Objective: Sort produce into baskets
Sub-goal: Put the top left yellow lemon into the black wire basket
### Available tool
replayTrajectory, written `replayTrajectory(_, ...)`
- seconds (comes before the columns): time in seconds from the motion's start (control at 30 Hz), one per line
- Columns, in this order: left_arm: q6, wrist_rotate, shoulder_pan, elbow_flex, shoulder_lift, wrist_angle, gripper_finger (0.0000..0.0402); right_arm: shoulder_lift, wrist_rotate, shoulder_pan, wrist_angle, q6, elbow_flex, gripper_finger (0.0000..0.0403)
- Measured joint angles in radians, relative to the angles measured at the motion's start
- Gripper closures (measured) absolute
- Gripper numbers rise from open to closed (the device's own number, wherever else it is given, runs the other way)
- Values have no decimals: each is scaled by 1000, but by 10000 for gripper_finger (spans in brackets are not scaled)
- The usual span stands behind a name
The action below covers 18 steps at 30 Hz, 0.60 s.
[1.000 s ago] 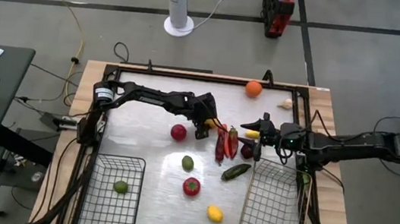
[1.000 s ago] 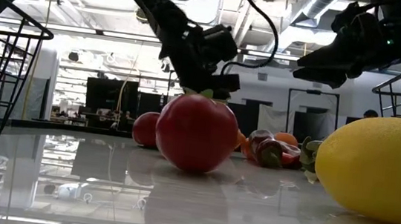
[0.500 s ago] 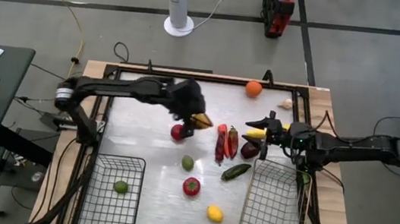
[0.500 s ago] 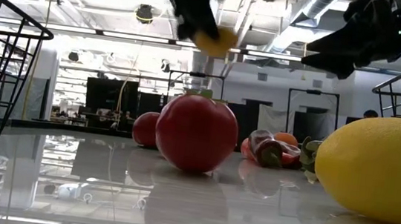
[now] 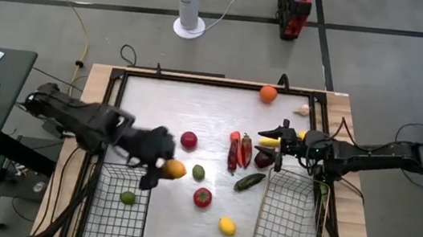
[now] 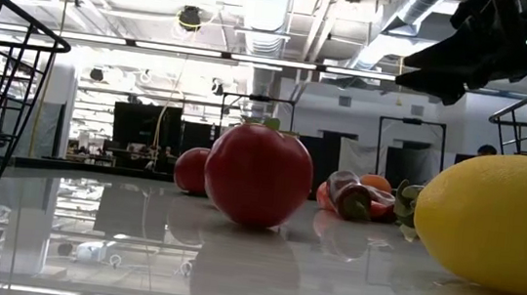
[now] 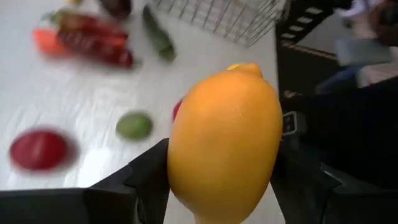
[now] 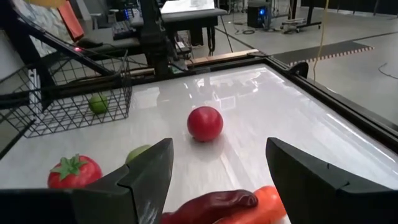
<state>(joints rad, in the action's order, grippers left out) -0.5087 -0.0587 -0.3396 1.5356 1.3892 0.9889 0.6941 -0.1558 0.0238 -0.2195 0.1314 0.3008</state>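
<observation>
A: Where is the left gripper (image 5: 163, 171)?

B: Over the tabletop (image 5: 165, 105) at about 8 o'clock from centre, beside the far right corner of the left basket (image 5: 115, 208). Its fingers (image 7: 146, 180) pinch an orange-yellow lemon (image 7: 222, 140) from both sides.

A: And in that basket?

B: One lime (image 5: 128, 197), lying near the middle.

A: The right gripper (image 5: 278, 136)?

B: At 3 o'clock, above the far edge of the right basket (image 5: 291, 217). Its fingers (image 8: 146, 174) are spread wide with nothing between them. The pile of produce is just beside it: two red peppers (image 5: 240, 150), a carrot (image 5: 234, 139), a dark plum (image 5: 261, 159) and a yellow piece at the fingertips that I cannot name.

A: What lies loose?

B: A red apple (image 5: 188, 140) near centre, a second lime (image 5: 198, 172) at 6 o'clock from it, then a tomato (image 5: 202, 197), a cucumber (image 5: 249, 182) and another lemon (image 5: 227, 226) near the front. An orange (image 5: 268, 94) and garlic (image 5: 301, 109) sit at the far edge, around 1 o'clock.
</observation>
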Motion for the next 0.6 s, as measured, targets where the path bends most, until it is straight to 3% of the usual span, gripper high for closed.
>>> replayTrajectory(0.2, -237, -214, -188, 0, -8, 155, 183, 0, -1, 0, -16, 2, 0, 117)
replayTrajectory(0.6, -667, -369, -426, 0, -8, 387, 183, 0, -1, 0, -27, 2, 0, 117)
